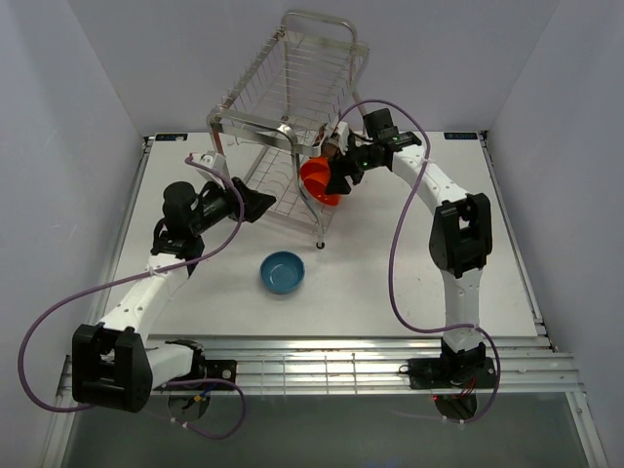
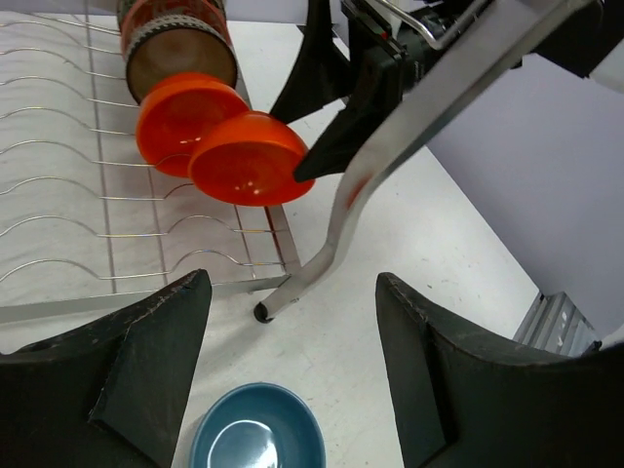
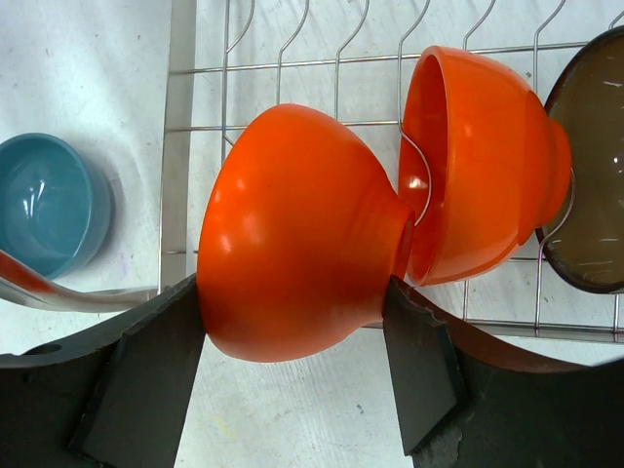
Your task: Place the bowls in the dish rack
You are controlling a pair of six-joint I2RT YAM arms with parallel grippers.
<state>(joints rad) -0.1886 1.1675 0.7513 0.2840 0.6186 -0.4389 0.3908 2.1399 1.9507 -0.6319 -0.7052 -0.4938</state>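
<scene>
My right gripper [image 1: 334, 181] [image 3: 292, 292] is shut on a plain orange bowl [image 1: 318, 181] [image 3: 292, 229], held on its side at the front end of the silver dish rack's [image 1: 292, 68] lower tier. It touches a second orange bowl [image 3: 483, 166] standing in the slots. A dark brown bowl [image 3: 590, 185] stands behind that. The left wrist view shows both orange bowls [image 2: 252, 158] and a red-and-white patterned bowl [image 2: 175, 34]. A blue bowl [image 1: 283, 271] [image 2: 255, 429] sits on the table. My left gripper [image 1: 265, 203] [image 2: 292, 370] is open and empty beside the rack. The patterned bowl stands behind the orange ones.
The rack's front right leg [image 2: 327, 249] stands on the table just beyond the blue bowl. The rack's upper basket [image 1: 312, 58] overhangs the lower tier. White walls enclose the table on three sides.
</scene>
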